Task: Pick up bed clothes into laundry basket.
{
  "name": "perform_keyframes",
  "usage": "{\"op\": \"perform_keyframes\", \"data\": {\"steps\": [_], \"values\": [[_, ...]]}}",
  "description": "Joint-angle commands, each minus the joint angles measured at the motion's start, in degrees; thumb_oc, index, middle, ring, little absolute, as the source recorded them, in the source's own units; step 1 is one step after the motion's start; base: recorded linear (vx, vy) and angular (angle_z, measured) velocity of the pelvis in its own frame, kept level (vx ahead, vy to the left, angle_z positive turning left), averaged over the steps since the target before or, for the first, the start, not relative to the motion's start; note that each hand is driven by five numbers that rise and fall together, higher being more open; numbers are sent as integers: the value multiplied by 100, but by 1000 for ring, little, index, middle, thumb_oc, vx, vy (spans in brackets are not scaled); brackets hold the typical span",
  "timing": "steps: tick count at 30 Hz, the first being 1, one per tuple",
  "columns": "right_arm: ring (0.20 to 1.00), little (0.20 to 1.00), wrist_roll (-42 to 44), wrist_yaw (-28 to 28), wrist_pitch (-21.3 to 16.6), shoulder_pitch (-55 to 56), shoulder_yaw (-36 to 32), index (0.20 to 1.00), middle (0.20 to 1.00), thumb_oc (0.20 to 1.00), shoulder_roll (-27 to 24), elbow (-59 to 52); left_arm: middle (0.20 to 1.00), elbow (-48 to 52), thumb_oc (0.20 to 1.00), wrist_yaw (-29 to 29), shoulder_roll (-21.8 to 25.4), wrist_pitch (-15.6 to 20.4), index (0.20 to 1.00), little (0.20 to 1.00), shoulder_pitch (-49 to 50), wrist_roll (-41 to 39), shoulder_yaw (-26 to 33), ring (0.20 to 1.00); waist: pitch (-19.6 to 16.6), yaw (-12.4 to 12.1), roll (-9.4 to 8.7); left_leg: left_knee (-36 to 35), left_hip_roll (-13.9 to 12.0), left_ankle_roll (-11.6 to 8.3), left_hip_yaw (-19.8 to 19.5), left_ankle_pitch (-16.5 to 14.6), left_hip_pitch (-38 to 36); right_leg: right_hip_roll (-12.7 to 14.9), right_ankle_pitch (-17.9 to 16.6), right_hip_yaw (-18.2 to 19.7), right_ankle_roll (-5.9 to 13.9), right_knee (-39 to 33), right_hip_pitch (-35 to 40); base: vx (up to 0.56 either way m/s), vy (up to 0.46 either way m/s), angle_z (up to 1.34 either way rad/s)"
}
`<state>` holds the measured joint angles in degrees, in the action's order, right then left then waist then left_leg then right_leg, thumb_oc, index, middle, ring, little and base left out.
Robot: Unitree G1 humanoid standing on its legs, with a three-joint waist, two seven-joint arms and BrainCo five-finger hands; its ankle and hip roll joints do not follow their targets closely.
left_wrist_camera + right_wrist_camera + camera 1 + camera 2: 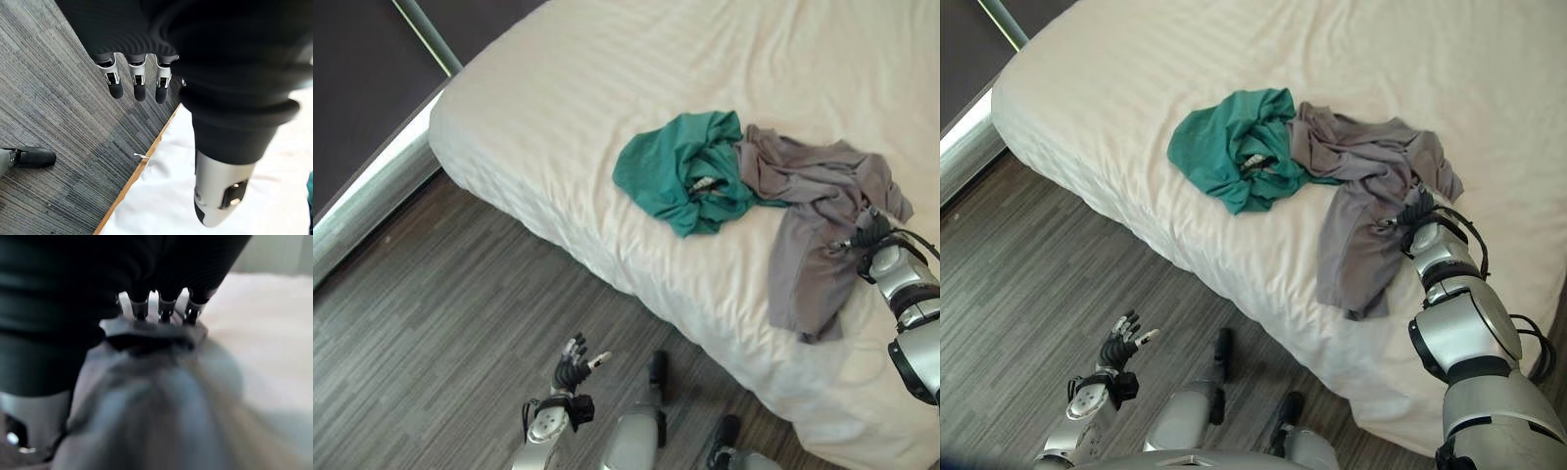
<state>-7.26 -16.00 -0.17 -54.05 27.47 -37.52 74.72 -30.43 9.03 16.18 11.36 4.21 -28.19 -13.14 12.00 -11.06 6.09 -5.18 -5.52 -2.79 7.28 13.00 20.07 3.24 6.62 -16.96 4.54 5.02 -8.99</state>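
Note:
A teal green garment (pixel 685 171) lies crumpled in the middle of the white bed (pixel 607 78). Beside it, toward the right, a grey garment (pixel 813 215) sprawls with one end hanging toward the bed's near edge. My right hand (pixel 1420 211) rests on the grey garment's right side. In the right wrist view its fingers (pixel 161 308) curl down into a bunched fold of the grey cloth (pixel 161 401), their tips buried in it. My left hand (pixel 573 367) hangs low over the floor in front of the bed, fingers (pixel 139 85) straight and holding nothing.
Grey plank flooring (pixel 460 313) runs along the bed's near side. A silver rail (pixel 372 186) and a dark panel stand at the far left. A thin wooden strip (pixel 132 181) edges the bed base.

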Motion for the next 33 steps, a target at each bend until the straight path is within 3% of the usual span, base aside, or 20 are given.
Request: {"op": "perform_keyframes", "data": {"steps": [1, 2, 3, 5, 11, 13, 17, 20, 23, 27, 30, 31, 33], "values": [[1000, 1000, 157, 311, -96, -142, 435, 1000, 1000, 1000, 4, -321, 1000, 60, 1000, 35, 95, 366, 1000, 1000, -624, -65, -65, 1000, 251, -12, -449, 18, -364, -893, 72, -181, -127, 733, -636, 370, 515, -1002, 119, -18, 22, -12], [928, 928, 157, 311, -96, -141, 434, 928, 928, 928, 3, -321, 1000, 59, 1000, 35, 95, 366, 1000, 1000, -624, -65, -66, 1000, 249, -13, -450, 18, -364, -893, 73, -181, -125, 733, -636, 371, 515, -1002, 117, 0, 9, -6], [200, 200, 85, 380, -81, -38, 509, 200, 200, 200, 37, -279, 1000, -54, 1000, 29, 81, 389, 1000, 1000, -855, -104, -60, 1000, 266, 2, -418, 18, -336, -883, 85, -195, -88, 769, -645, 401, 551, -1002, 64, 9, 8, -5], [200, 200, 48, 394, -51, -4, 518, 200, 200, 200, 5, -260, 1000, -70, 1000, 37, 88, 393, 1000, 1000, -931, -85, -79, 1000, 264, 15, -416, 18, -324, -872, 94, -207, -93, 778, -637, 403, 562, -1002, 66, 5, 4, -3], [200, 200, 262, 378, -108, -223, 351, 200, 200, 200, -979, -768, 1000, 204, 1000, 95, 262, 403, 1000, 1000, -1057, -4, 59, 1000, 150, 227, -625, 18, -233, -747, 206, -464, -502, 917, -654, 450, 669, -1002, 378, 41, 37, 2], [200, 200, 567, 286, -201, -209, -22, 200, 200, 200, -1845, -1435, 1000, 479, 1000, 148, 332, 350, 1000, 1000, -1043, 132, 192, 1000, -1, 405, -784, 18, -193, -681, 307, -626, -807, 1001, -717, 463, 737, -1002, 589, 97, 84, 3], [200, 200, 956, 60, -359, 57, -755, 200, 200, 200, -2842, -2580, 1000, 590, 1000, 240, 356, 256, 1000, 1000, -991, 307, 424, 1000, -223, 605, -940, 18, -172, -612, 404, -819, -1185, 1079, -773, 479, 805, -1002, 836, 72, 60, -11], [200, 200, 1057, -161, -461, 618, -1599, 200, 200, 200, -3433, -3572, 1000, 698, 1000, 308, 369, 221, 1000, 1000, -1017, 430, 578, 1000, -390, 740, -1021, 18, -165, -576, 455, -943, -1410, 1132, -802, 450, 853, -1002, 995, 74, 44, -13], [200, 200, 973, -279, -484, 1249, -2304, 200, 200, 200, -3700, -4173, 1000, 880, 1000, 357, 451, 205, 1000, 1000, -1067, 653, 634, 1000, -493, 824, -1069, 18, -160, -537, 483, -994, -1502, 1163, -843, 458, 874, -1002, 1041, 53, 35, -12], [200, 200, 902, -414, -560, 2633, -3807, 200, 200, 200, -4291, -4514, 1000, 1220, 1000, 714, 1089, 111, 1000, 1000, -1600, 1936, 743, 1000, -680, 1110, -1173, 18, -149, -484, 603, -1149, -1725, 1232, -951, 484, 961, -1002, 1132, 78, 51, -17], [200, 200, 747, -393, -546, 3557, -4596, 200, 200, 200, -4396, -4454, 1000, 1089, 1000, 1049, 1717, -95, 1000, 1000, -2278, 2876, 763, 1000, -770, 1312, -1216, 18, -145, -468, 747, -1228, -1812, 1262, -1040, 575, 1018, -1002, 1116, 63, 39, -19], [200, 200, 746, -390, -545, 3633, -4674, 200, 200, 200, -4390, -4469, 1000, 1085, 1000, 1050, 1720, -95, 1000, 1000, -2293, 2876, 744, 1000, -771, 1293, -1223, 18, -144, -467, 749, -1224, -1805, 1263, -1044, 578, 1018, -1002, 1107, 20, 29, -39], [200, 200, 553, -349, -481, 4423, -5240, 200, 200, 200, -4366, -4533, 1000, 808, 1000, 1423, 2317, -375, 1000, 1000, -2949, 3656, 690, 1000, -832, 1575, -1209, 18, -145, -449, 892, -1281, -1861, 1272, -1178, 697, 1046, -1002, 1034, 45, 46, -26]]}}
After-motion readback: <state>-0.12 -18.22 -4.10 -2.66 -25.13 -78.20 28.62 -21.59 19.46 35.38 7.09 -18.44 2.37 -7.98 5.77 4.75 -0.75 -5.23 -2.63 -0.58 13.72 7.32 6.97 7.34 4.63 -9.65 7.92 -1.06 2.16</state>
